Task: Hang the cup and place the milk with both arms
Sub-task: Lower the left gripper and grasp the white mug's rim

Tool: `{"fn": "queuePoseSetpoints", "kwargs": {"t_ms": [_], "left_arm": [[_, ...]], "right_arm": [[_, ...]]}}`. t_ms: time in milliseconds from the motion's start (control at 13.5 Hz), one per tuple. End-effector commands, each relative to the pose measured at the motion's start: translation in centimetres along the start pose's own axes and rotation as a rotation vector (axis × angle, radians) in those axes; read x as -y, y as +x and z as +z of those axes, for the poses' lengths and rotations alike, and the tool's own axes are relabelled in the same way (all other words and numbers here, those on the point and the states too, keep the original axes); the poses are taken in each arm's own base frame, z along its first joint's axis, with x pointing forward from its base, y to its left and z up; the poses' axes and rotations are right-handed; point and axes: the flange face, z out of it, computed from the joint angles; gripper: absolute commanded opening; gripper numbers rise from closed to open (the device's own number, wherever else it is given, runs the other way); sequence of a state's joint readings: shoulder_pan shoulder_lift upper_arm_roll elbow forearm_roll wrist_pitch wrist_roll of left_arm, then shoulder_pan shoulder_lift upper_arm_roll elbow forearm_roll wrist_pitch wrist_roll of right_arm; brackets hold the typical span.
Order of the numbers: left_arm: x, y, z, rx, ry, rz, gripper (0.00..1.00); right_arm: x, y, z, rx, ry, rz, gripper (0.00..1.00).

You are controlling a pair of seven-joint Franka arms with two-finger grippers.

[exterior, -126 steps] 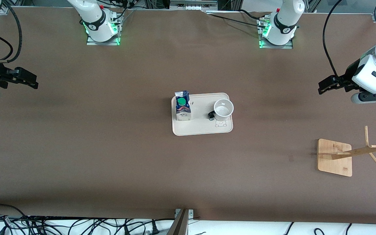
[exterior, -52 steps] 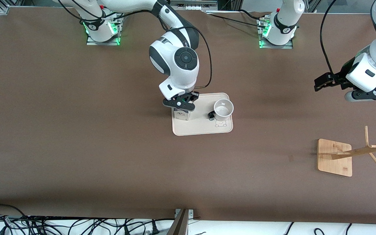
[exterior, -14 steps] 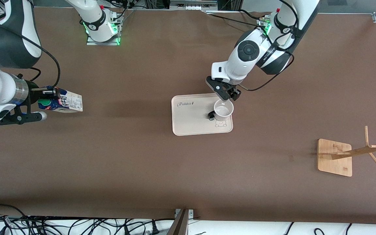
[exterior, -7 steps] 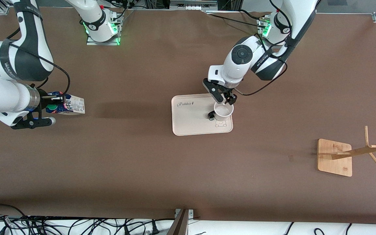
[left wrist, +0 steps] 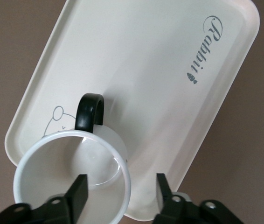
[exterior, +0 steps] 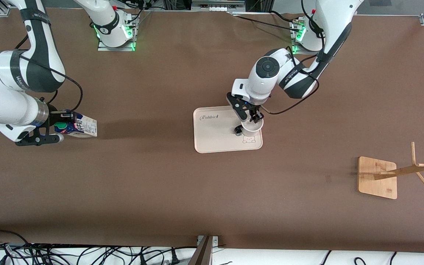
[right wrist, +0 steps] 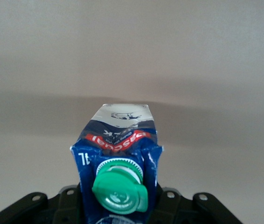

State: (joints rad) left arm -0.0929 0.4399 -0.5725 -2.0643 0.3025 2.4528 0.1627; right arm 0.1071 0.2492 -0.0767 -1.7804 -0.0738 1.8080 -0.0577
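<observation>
Left gripper [left wrist: 121, 193] astride rim of small white mug [left wrist: 71, 179] with black loop handle, fingers not yet clamped; pinch wall squarely. Right gripper [exterior: 55, 127] clenched on blue-and-white milk carton [exterior: 77, 126].

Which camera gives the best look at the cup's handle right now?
The left wrist view: the handle shows as a full black loop rising from the cup, with nothing covering it. The front view shows only a small dark bit of it beside the left gripper. The right wrist view doesn't show it.
</observation>
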Motion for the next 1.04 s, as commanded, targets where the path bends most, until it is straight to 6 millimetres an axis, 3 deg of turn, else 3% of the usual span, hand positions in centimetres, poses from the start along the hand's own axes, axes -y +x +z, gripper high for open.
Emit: {"fn": "queuePoseSetpoints", "kwargs": {"t_ms": [0, 222, 370, 519, 667, 815, 963], "left_arm": [[0.6, 0.3, -0.2, -0.003, 0.03, 0.033, 0.17], [1.1, 0.0, 0.4, 0.006, 0.022, 0.028, 0.0], [2.4, -0.5, -0.3, 0.008, 0.034, 0.001, 0.0], [3.6, -1.0, -2.4, 0.014, 0.064, -0.042, 0.0], [6.1, -1.1, -6.6, 0.084, 0.093, -0.151, 0.0], [8.7, -0.4, -12.0, 0.17, 0.113, -0.215, 0.0], [11.2, -0.9, -15.9, 0.232, 0.112, -0.285, 0.0]], "right_arm": [[-0.7, -2.3, 1.2, -0.022, 0.0, -0.005, 0.46], [-1.1, -2.9, 3.0, -0.039, 0.003, 0.001, 0.46], [-1.3, -3.0, 4.0, -0.043, 0.006, 0.006, 0.46], [-1.6, -3.4, 4.9, -0.055, 0.008, 0.01, 0.46], [-1.8, -3.3, 5.5, -0.075, 0.008, 0.013, 0.46], [-2.1, -3.2, 5.8, -0.078, 0.008, 0.017, 0.46], [-2.2, -3.1, 5.8, -0.076, 0.009, 0.017, 0.48]]}}
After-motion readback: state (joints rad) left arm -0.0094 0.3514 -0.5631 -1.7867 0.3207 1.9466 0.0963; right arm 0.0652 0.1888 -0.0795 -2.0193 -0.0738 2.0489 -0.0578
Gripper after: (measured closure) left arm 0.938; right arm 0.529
